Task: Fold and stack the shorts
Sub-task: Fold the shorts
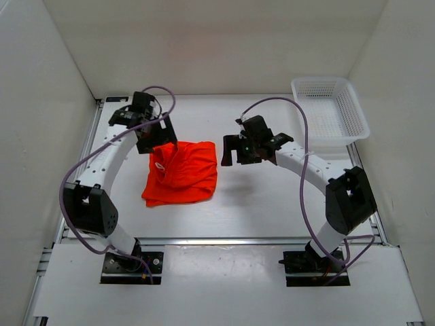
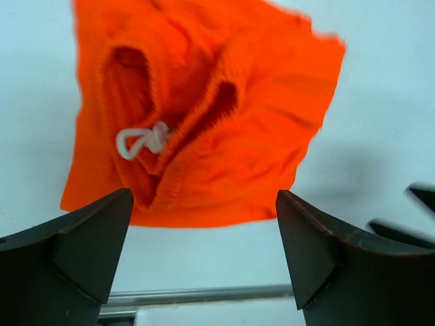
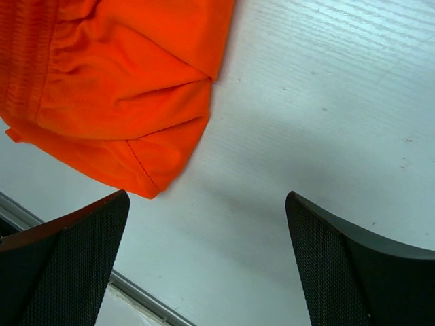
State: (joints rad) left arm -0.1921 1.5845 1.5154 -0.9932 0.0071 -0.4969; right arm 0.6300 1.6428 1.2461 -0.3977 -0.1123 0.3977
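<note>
The orange-red shorts [image 1: 181, 173] lie folded in a bunched square on the white table, left of centre, white drawstring [image 2: 143, 140] showing at the waistband. My left gripper [image 1: 151, 141] hangs just behind the cloth's far left corner, jaws wide apart and empty; in its wrist view [image 2: 204, 197] the shorts [image 2: 204, 109] sit beyond the fingertips. My right gripper [image 1: 231, 151] hovers just right of the cloth, open and holding nothing. Its wrist view [image 3: 207, 200] shows bare table between the fingers and a corner of the shorts [image 3: 115, 88] at upper left.
A white mesh basket [image 1: 330, 114] stands at the back right of the table. White walls enclose the table on three sides. A metal rail [image 1: 217, 240] runs along the near edge, in front of the arm bases.
</note>
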